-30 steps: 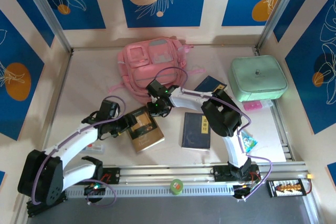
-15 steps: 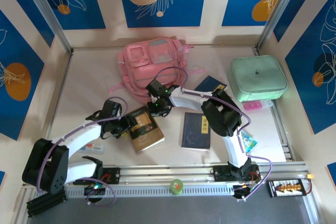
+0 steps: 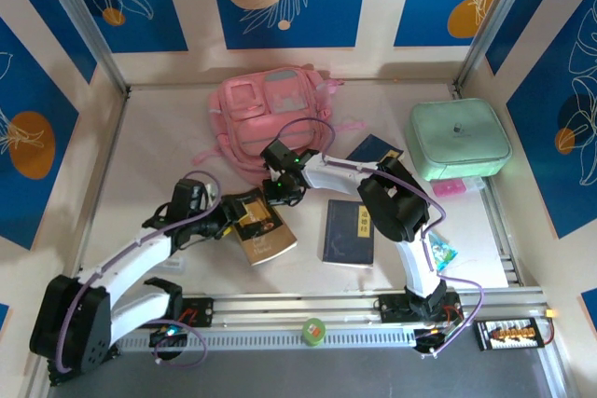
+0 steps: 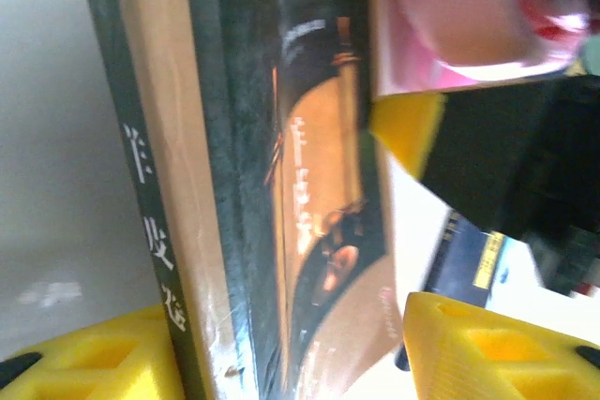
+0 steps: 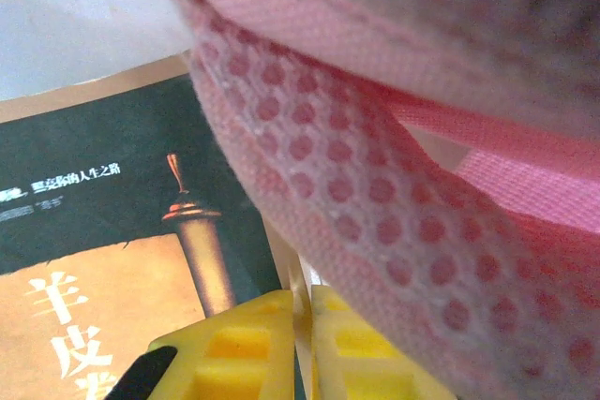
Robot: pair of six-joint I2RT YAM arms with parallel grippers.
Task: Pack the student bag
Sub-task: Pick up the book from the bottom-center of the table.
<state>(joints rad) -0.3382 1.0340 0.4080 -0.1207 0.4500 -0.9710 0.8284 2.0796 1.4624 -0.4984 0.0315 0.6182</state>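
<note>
While left jaws close around it, brown book [image 3: 264, 230] nudged right, student bag [image 3: 266, 114] unmoved

Pale table [image 3: 159, 151] with student bag [image 3: 266, 109], navy book [image 3: 349, 232], mint case [image 3: 459, 137]

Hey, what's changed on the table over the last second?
The left gripper slid right onto the book, its fingers now either side of it, and the book shifted slightly right. The right gripper, the student bag and the mint case stayed put.
</note>
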